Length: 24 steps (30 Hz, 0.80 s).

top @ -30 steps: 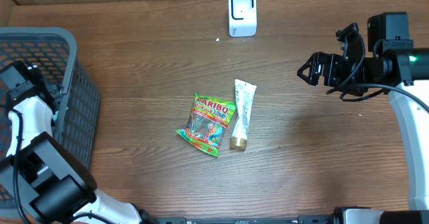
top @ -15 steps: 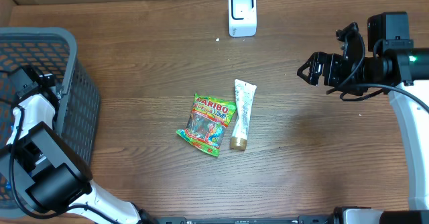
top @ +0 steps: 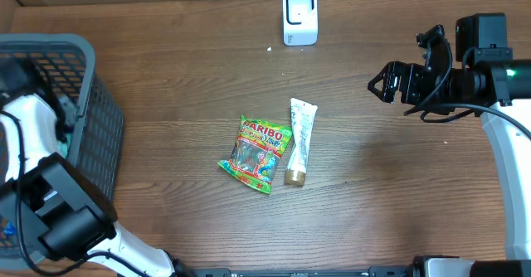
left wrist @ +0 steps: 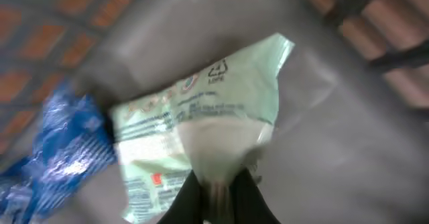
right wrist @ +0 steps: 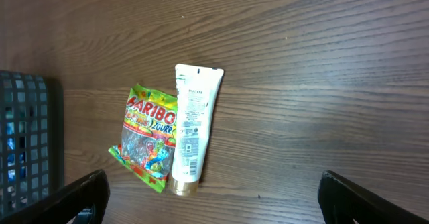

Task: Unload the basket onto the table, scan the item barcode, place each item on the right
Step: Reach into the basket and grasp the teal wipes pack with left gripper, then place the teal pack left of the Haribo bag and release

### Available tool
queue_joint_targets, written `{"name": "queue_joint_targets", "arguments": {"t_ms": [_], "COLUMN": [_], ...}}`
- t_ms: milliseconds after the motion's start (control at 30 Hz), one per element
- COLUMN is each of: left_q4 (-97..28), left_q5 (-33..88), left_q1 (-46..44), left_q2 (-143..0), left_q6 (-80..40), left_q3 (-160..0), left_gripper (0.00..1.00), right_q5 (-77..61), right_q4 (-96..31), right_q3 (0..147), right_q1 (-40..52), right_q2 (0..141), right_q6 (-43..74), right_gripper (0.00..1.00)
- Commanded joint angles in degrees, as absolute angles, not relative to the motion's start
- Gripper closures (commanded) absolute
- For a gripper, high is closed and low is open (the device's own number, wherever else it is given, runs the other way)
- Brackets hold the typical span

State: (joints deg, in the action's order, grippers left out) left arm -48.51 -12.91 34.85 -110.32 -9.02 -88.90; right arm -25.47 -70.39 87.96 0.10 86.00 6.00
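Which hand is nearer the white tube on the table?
Right. The right hand hangs open off to the right of the tube; the left hand is far off to the left inside the basket, shut on a pale green packet.

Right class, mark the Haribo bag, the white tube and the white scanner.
Haribo bag [top: 257, 154]: overhead view, middle of the printed front.
white tube [top: 299, 140]: overhead view, mid-body.
white scanner [top: 299, 16]: overhead view, centre of its face.
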Motion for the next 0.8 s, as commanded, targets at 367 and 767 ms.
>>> {"name": "queue_joint_targets", "arguments": {"t_ms": [367, 767], "left_q4": [-64.7, -80.5], "left_q5": [14.3, -2.9], "left_q1": [33.2, -3.3], "left_q2": [-89.5, -88.3], "left_q6": [-15.2, -15.5], "left_q3": [-119.8, -104.6], "left_gripper": [0.96, 0.96], "right_q5": [-25.5, -25.5], "right_q4": [-69.9, -68.9], "right_q3": [89.2, 89.2], "right_q1": [0.4, 0.4], "right_q2": [85.6, 85.6], "right_q6": [6.0, 6.0], "right_gripper": [0.0, 0.0]}}
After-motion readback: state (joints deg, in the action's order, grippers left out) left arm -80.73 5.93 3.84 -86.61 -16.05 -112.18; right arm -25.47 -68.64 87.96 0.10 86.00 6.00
